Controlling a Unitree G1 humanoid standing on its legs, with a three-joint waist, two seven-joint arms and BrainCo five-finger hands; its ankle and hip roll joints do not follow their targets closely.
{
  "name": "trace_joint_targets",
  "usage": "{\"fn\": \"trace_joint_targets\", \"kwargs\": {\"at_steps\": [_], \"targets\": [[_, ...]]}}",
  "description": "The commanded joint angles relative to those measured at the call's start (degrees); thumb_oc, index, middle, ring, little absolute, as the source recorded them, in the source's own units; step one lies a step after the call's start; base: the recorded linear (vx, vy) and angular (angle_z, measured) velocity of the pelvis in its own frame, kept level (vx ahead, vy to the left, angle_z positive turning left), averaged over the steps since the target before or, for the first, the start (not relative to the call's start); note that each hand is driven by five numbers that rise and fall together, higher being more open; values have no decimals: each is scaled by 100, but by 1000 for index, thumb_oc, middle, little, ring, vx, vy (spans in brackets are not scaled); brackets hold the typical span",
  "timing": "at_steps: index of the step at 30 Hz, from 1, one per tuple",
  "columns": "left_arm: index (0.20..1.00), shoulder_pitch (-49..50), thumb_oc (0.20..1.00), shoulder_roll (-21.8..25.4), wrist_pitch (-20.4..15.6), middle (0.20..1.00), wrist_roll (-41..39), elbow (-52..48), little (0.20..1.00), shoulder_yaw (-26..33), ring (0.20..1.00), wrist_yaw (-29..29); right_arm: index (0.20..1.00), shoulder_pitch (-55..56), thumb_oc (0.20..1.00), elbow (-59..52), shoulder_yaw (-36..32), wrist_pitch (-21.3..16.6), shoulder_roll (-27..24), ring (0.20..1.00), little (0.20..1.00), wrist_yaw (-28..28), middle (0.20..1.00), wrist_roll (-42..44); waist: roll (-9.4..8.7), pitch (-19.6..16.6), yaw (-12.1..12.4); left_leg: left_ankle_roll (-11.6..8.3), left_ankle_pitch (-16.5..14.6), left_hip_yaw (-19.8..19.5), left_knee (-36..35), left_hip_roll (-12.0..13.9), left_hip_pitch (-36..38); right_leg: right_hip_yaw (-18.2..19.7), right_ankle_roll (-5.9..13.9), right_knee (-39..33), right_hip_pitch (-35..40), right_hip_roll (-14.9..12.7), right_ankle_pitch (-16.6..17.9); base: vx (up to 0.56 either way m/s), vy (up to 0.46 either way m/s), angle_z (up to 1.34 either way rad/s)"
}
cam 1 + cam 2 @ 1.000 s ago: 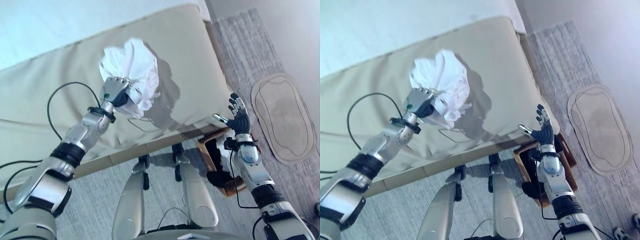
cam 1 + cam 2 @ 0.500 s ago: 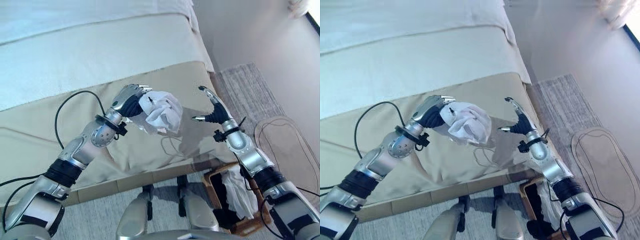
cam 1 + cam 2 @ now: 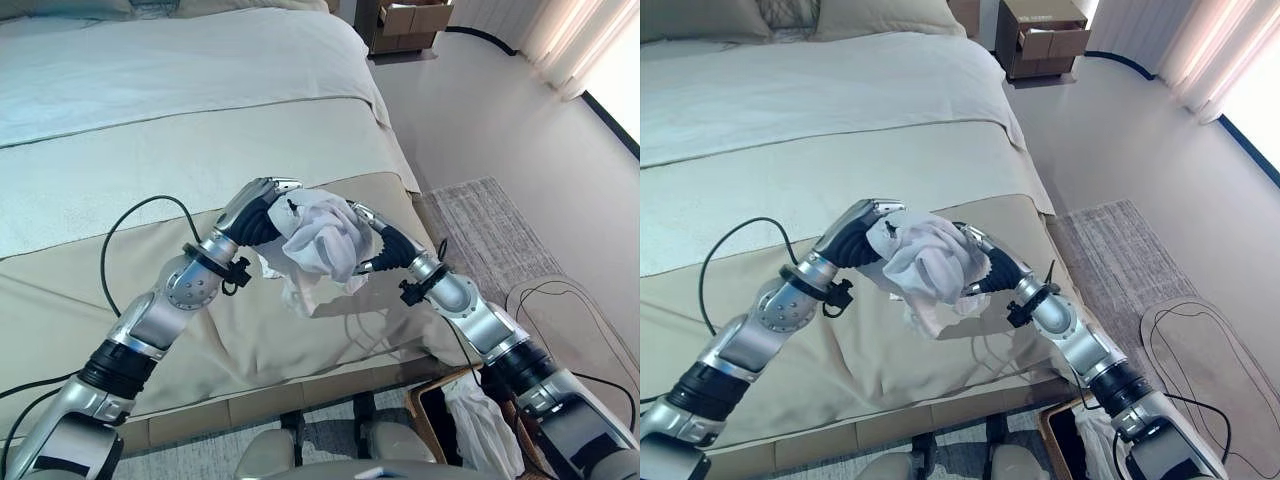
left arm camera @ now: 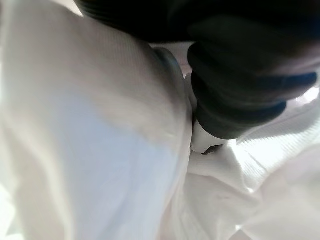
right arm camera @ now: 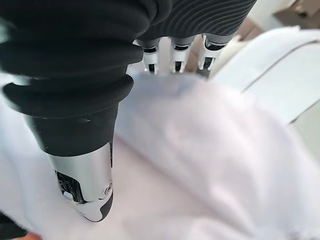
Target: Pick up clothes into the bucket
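White cloth (image 3: 322, 238) bunched, pinched by left robot hand (image 3: 256, 208); right robot hand (image 3: 384, 245) spread against it, fingertips hidden.

bed (image 3: 150, 110), striped rug (image 3: 490, 225), wooden nightstand (image 3: 1040, 38) far back.

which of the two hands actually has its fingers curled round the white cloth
The left hand: its fingers curl over the white cloth and clutch it. The right hand only presses against the cloth's other side.
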Motion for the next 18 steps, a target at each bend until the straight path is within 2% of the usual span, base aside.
{"fn": "trace_joint_targets", "kwargs": {"at_steps": [1,9,16,17,18], "targets": [[200,153,200,-241,-379,200,-604,-475,200,390,200,41,1000,18,1000,-259,316,-163,249,1000,1000,210,1000,529,-117,-684,43,101,-322,41,332,6,-18,-69,316,233,36,-229,-49,46,-9,6],[200,207,200,-361,-355,200,-675,-593,200,299,200,-37,1000,45,1000,-90,477,-45,623,1000,1000,368,1000,1012,-107,-779,85,103,-350,8,296,12,92,-113,315,214,159,-230,-98,29,0,4],[200,265,200,-556,-280,200,-804,-802,200,154,200,-75,1000,-23,1000,273,582,53,1002,1000,1000,185,1000,1088,-99,-804,121,120,-357,5,300,5,101,-122,316,201,180,-240,-91,0,0,0],[200,259,200,-624,-267,200,-877,-862,200,124,200,-85,884,-56,884,269,594,61,1027,884,884,154,884,1046,-98,-816,127,124,-363,0,310,-3,100,-126,314,201,189,-243,-95,0,0,0],[200,250,200,-649,-257,200,-889,-860,200,97,200,-93,200,-65,200,284,596,69,1033,200,200,154,200,1057,-97,-820,125,127,-366,-3,317,-4,98,-126,315,205,190,-243,-97,0,0,0]]}}
